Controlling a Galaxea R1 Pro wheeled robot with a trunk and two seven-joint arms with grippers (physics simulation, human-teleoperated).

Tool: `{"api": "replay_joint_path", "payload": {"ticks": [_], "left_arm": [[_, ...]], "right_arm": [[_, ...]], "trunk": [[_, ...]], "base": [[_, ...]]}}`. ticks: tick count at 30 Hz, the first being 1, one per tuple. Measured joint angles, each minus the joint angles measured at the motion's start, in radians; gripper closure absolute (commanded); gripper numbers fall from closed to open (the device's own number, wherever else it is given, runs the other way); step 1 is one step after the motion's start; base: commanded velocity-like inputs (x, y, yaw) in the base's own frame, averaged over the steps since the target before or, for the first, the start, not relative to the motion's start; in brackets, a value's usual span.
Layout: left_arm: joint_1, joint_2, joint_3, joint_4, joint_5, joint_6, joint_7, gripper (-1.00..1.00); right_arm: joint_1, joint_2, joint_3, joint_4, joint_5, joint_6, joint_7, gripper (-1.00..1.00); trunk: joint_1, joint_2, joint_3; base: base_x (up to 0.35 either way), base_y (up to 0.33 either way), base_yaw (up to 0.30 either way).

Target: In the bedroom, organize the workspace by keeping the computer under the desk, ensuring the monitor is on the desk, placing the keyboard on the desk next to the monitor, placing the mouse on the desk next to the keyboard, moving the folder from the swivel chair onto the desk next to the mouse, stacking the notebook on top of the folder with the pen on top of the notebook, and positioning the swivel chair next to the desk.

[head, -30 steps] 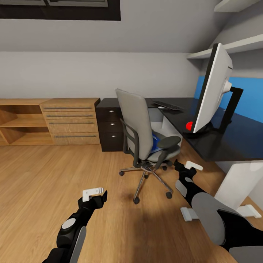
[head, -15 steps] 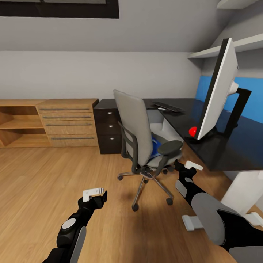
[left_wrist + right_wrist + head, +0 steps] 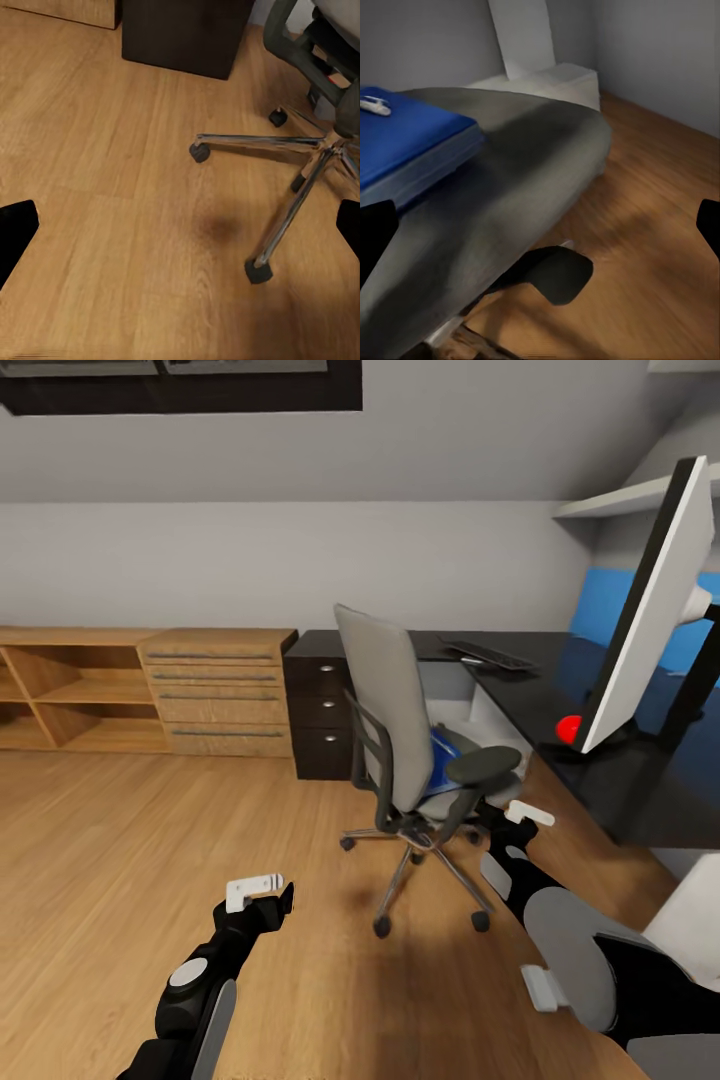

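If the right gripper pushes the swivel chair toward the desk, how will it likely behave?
The swivel chair stands on a chrome five-spoke base on casters on smooth wood floor, so it should roll easily. An off-centre push would probably spin the seat rather than move it straight. The folder lying loose on the seat might slide if pushed sharply.

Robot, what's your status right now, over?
Both pincers open, empty: left, right. Folder on swivel chair seat, white item on it. Armrest between right pincer and folder.

The black worktop carries a monitor, a keyboard and a red ball; the chair stands on the wood floor.
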State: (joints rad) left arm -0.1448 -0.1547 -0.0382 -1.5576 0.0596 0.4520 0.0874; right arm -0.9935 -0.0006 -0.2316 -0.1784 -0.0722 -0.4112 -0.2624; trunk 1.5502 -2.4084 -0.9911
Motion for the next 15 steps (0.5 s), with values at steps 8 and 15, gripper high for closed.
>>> {"api": "replay_joint_path", "payload": {"ticks": [8,15], "left_arm": [[0.001,0.000,0.000,0.000,0.000,-0.003,0.000,-1.00],[0.000,0.000,0.000,0.000,0.000,-0.002,0.000,-1.00]], "right_arm": [[0.000,0.017,0.001,0.000,0.000,-0.001,-0.001,-1.00],[0.002,0.028,0.002,0.000,0.001,-0.002,-0.001,-1.00]], "trunk": [[0.000,0.000,0.000],[0.000,0.000,0.000]], "base": [[-0.036,0.020,0.271],[-0.130,0.092,0.271]]}}
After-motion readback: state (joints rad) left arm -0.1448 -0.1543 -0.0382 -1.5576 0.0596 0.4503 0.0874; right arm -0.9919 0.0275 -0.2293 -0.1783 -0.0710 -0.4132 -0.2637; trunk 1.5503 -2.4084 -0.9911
